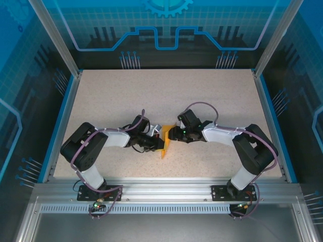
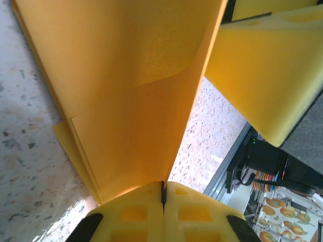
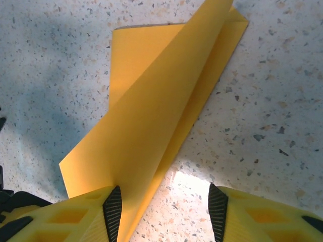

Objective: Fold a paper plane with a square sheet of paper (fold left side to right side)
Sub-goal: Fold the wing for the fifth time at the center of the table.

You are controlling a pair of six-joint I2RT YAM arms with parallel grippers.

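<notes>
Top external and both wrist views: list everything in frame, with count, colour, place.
sheet of paper: one, bright orange, partly folded with one flap lifted, mid-table between the grippers.
table: one, speckled beige, under the sheet.
enclosure panels: three sides, blue translucent, behind and to either side.
frame rail: one, silver, near edge, carrying both arm bases.
left gripper: one, yellow fingers, shut on the sheet's edge.
right gripper: one, yellow fingers, jaws apart, sheet's edge at one finger.

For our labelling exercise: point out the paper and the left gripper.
paper (image 3: 151, 116): right wrist view, middle of the raised flap.
left gripper (image 2: 163, 191): left wrist view, seam between its closed fingertips.
</notes>
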